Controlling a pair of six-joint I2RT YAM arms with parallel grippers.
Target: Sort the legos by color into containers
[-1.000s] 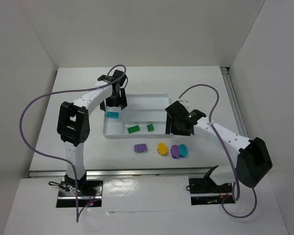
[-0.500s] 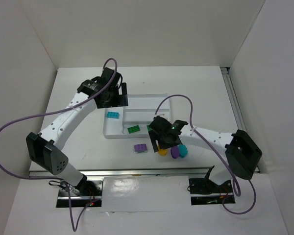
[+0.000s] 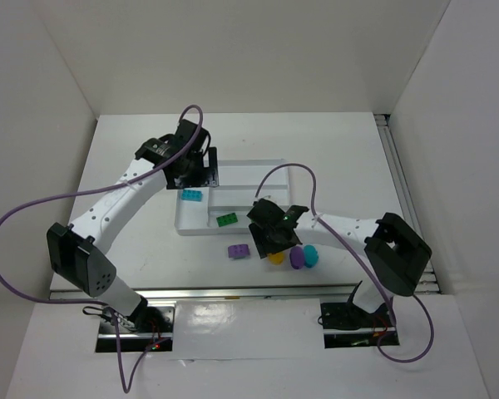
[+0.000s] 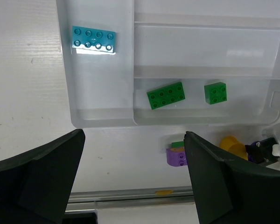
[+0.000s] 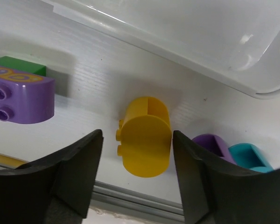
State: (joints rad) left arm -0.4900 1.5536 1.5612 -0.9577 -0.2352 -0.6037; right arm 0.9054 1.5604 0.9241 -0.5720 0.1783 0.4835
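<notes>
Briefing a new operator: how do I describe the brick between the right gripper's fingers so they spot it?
Find the white tray; loose bricks line the table by its near edge. Under the right gripper sits the yellow brick: the only yellow one, between a purple block and a purple oval.

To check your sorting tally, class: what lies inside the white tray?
One teal brick in the upright section; two green bricks in the nearest long section. From above, the right gripper covers that section's right end.
</notes>
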